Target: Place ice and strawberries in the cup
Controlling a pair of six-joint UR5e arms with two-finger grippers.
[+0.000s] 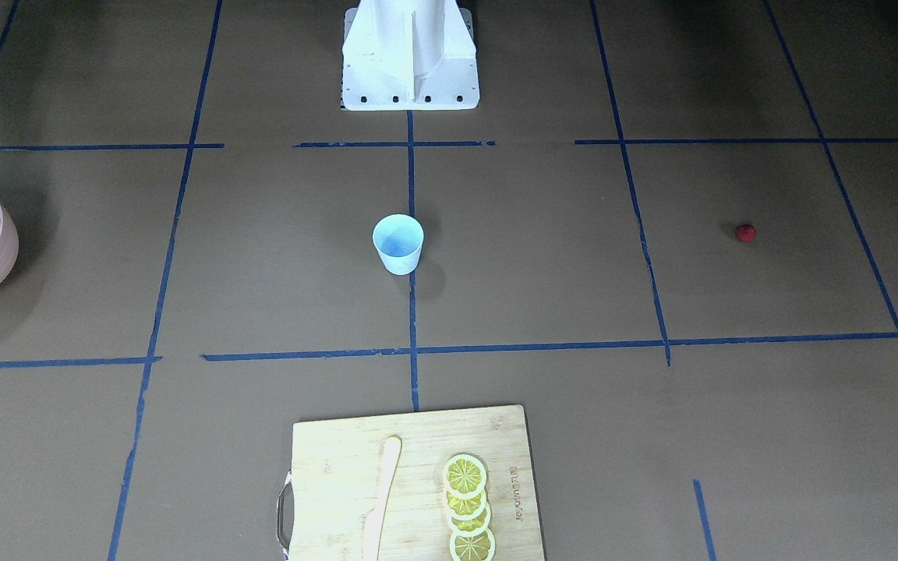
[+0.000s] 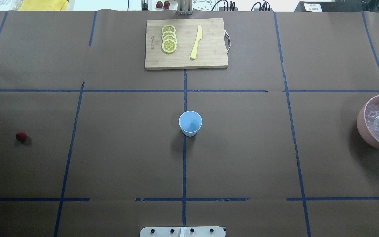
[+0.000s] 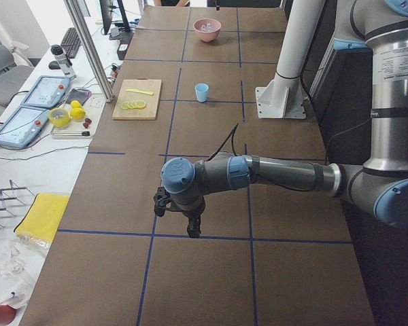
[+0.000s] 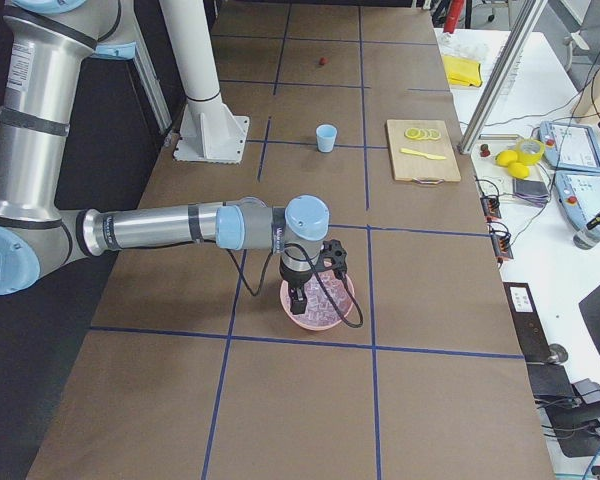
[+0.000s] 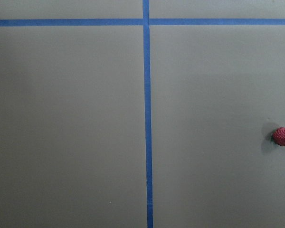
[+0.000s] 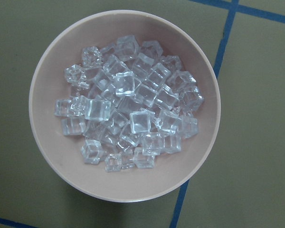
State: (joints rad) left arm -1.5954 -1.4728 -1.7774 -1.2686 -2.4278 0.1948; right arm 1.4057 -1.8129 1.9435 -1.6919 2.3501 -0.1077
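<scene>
Ice point(image 6: 128, 109): clear glassy cubes heaped in pink bowl point(image 6: 51, 153) | cup point(image 2: 190, 122): pale blue, upright | both jaws: empty

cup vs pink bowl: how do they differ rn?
Cup is small, pale blue and empty; bowl is bigger, pink and full of ice. Cup stands mid-table on a tape line; bowl sits far out on the robot's right. Both are upright, round and open-topped.

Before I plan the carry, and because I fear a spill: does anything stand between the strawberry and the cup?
Nothing visible does. The strawberry lies alone far to the robot's left, and the cup stands in the middle. Only flat blue tape lines cross between them. The cutting board sits well off that path.
</scene>
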